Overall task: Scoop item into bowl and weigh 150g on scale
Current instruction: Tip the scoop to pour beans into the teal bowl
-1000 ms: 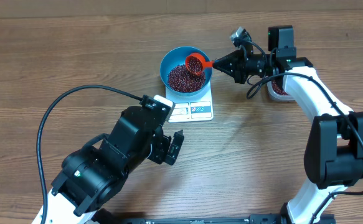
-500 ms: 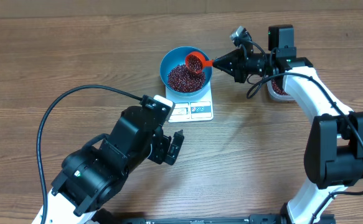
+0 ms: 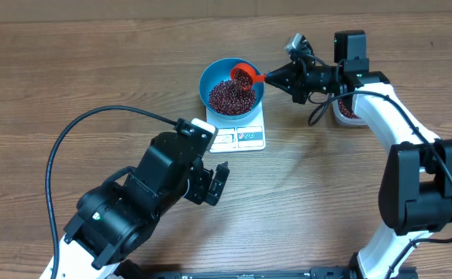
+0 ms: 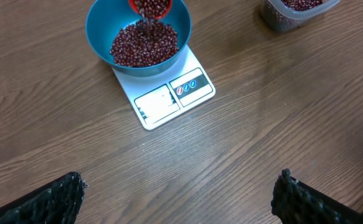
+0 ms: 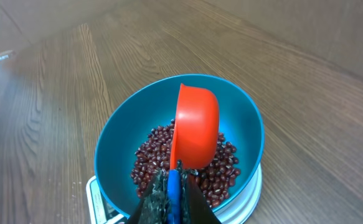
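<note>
While clamped tight on the handle of the orange-red scoop, tilts its cup steeply over the blue bowl with the right gripper. Spills dark beans onto the heap filling the bowl's bottom. Rests, bowl and all, on the white scale toward the table's far edge. Hovers nearer the front edge with the left gripper, fingers spread wide apart. Shows more beans in a clear container toward the far right corner.
</note>
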